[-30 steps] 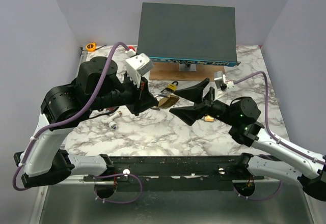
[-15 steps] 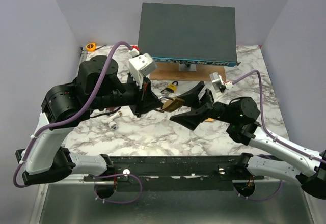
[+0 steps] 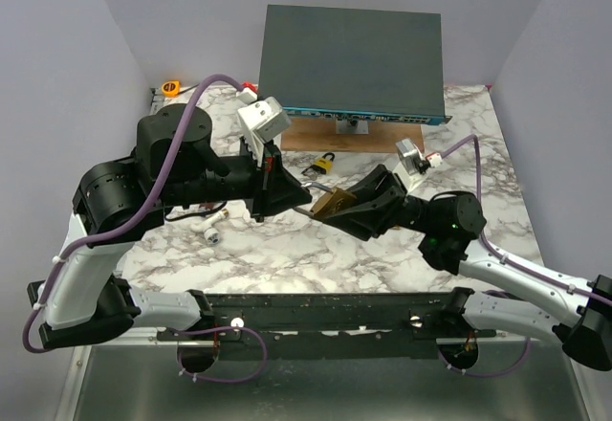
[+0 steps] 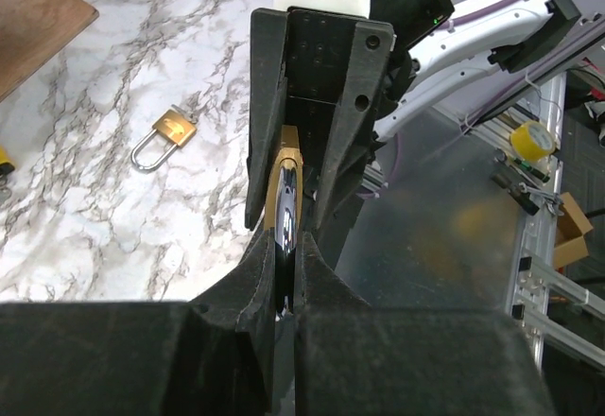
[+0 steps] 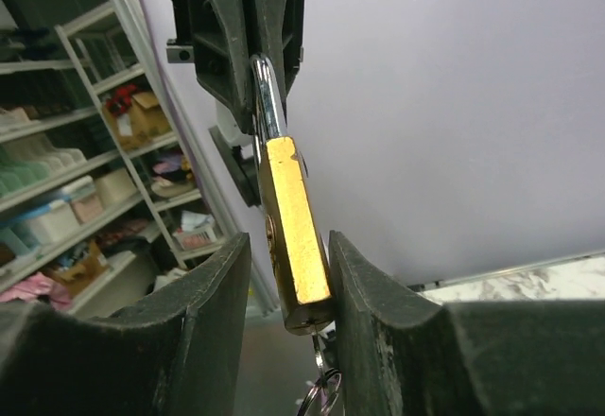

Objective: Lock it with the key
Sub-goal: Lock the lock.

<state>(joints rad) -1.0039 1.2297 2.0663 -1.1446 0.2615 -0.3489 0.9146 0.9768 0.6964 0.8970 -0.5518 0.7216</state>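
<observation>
A brass padlock [image 3: 325,201] hangs in the air between both arms, over the middle of the table. My left gripper [image 3: 304,194] is shut on its steel shackle [image 5: 265,104]; the left wrist view shows the lock [image 4: 284,189] edge-on, just past my fingertips. My right gripper [image 5: 288,242] straddles the brass body [image 5: 295,236]. Its right finger [image 5: 352,274] touches the body, while a gap remains at the left finger [image 5: 222,284]. The key [image 5: 317,345] sticks out of the lock's bottom, and its ring [image 5: 321,392] dangles below.
A yellow-and-black padlock [image 3: 322,164] lies on the marble table [image 3: 287,249] near a wooden board [image 3: 330,134]. Another small brass padlock [image 4: 165,137] lies on the marble. A dark flat box [image 3: 352,62] stands at the back. A white connector [image 3: 212,225] lies on the left.
My right gripper has shifted slightly toward the front, and its jaws have narrowed from wide open to close around the padlock's body. The left gripper kept its hold and shifted slightly right.
</observation>
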